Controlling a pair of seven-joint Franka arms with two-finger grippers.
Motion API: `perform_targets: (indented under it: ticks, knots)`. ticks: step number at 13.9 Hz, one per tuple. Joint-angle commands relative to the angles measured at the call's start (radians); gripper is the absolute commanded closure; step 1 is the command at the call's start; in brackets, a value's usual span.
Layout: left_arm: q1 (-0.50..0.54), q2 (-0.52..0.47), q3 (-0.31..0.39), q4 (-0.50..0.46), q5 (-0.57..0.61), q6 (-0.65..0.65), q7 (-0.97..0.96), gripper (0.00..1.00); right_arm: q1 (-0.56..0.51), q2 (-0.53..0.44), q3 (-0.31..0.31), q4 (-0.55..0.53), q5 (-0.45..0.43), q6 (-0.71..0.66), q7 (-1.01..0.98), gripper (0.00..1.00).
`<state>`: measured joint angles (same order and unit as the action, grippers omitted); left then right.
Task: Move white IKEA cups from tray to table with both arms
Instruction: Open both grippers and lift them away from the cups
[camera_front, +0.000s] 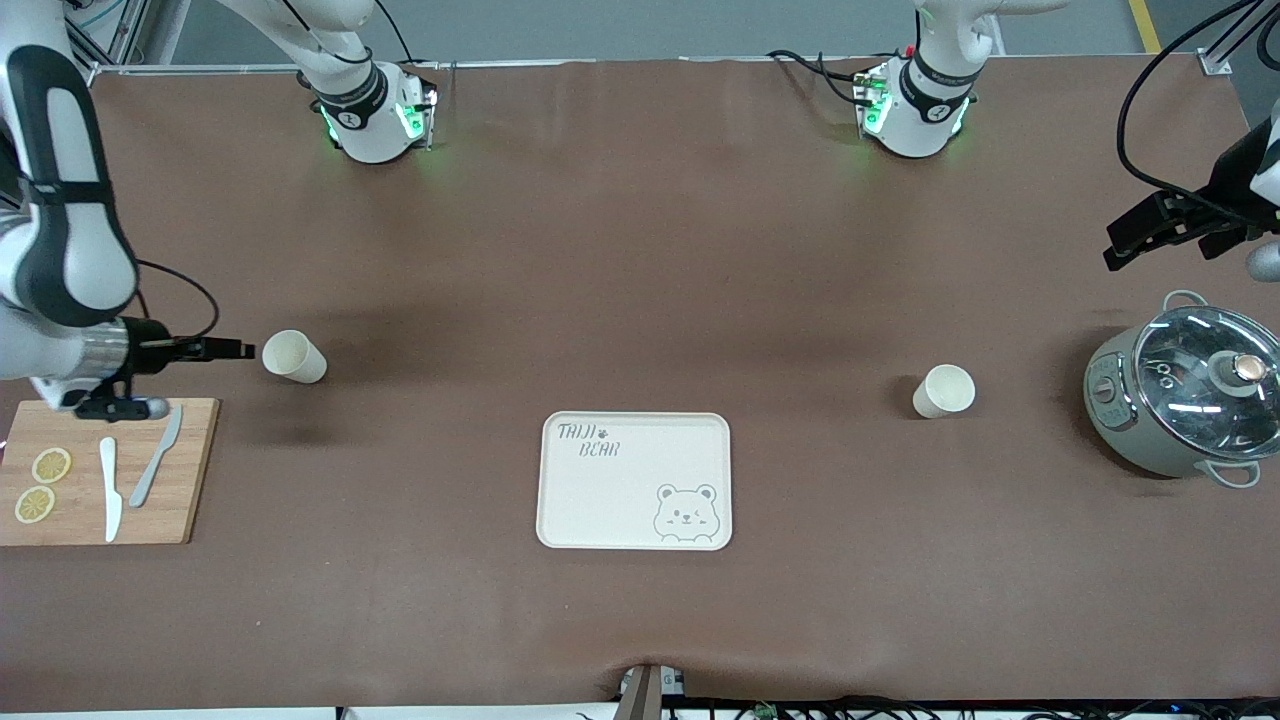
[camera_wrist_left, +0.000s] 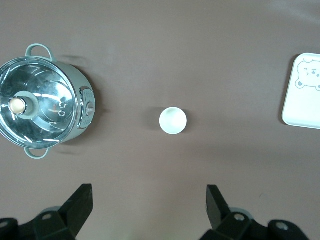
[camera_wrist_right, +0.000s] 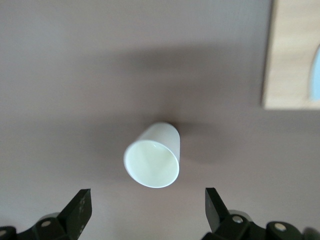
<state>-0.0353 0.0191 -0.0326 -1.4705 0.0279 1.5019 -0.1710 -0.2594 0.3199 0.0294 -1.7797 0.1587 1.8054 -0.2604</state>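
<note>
Front view: brown table (camera_front: 640, 250), both arm bases along its robot-side edge. Two white cups stand upright on it, mouths up. One cup (camera_front: 294, 356) sits toward the right arm's end, just beside the corner of a wooden cutting board (camera_front: 190, 480) that lies at that end, nearer the front camera. The other cup (camera_front: 943, 390) sits toward the left arm's end, near a grey lidded pot (camera_front: 1185, 400) with a glass lid. A cream bear-printed tray (camera_front: 636, 481) lies between the two cups, nearer the front camera than both, with nothing on it.

On the board: two lemon slices (camera_front: 43, 484), a white knife (camera_front: 110, 488), a grey knife (camera_front: 158, 456).

Right gripper (camera_front: 236, 349): low, a little higher than its cup's rim and just beside it, fingers spread, nothing between them. Right wrist view shows the cup (camera_wrist_right: 152, 156) apart from both fingertips (camera_wrist_right: 79, 210).

Left gripper (camera_front: 1125, 245): up in the air over the table's edge at the left arm's end, above the pot. Left wrist view shows its fingers (camera_wrist_left: 80, 202) spread wide and empty, with the cup (camera_wrist_left: 173, 120), pot (camera_wrist_left: 45, 107) and tray corner (camera_wrist_left: 302, 90) well below.
</note>
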Motion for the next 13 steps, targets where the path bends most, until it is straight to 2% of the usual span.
perform_targets:
  ticks: [1, 3, 5, 6, 8, 10, 13]
  knots:
    - [-0.055, -0.031, 0.054, -0.039, 0.015, 0.032, 0.016, 0.00, 0.070, 0.019, -0.005, 0.216, -0.036, -0.085, 0.000, 0.00]
    - [-0.046, -0.027, 0.053, -0.033, 0.015, 0.037, 0.016, 0.00, 0.094, 0.039, -0.005, 0.354, -0.068, -0.173, 0.000, 0.00]
    - [-0.046, -0.024, 0.053, -0.030, 0.015, 0.037, 0.015, 0.00, 0.136, 0.041, -0.008, 0.457, -0.079, -0.189, 0.001, 0.00]
    - [-0.046, -0.022, 0.053, -0.030, 0.015, 0.037, 0.014, 0.00, 0.169, 0.038, -0.006, 0.495, -0.112, -0.195, 0.004, 0.00]
    - [-0.046, -0.021, 0.053, -0.030, 0.015, 0.037, 0.014, 0.00, 0.222, 0.009, -0.006, 0.507, -0.151, -0.221, 0.012, 0.00]
    - [-0.041, -0.021, 0.053, -0.025, 0.015, 0.037, 0.018, 0.00, 0.227, -0.088, -0.006, 0.482, -0.140, -0.312, 0.013, 0.00]
    - [-0.041, -0.021, 0.054, -0.025, 0.015, 0.037, 0.004, 0.00, 0.226, -0.204, -0.008, 0.403, -0.139, -0.337, 0.055, 0.00]
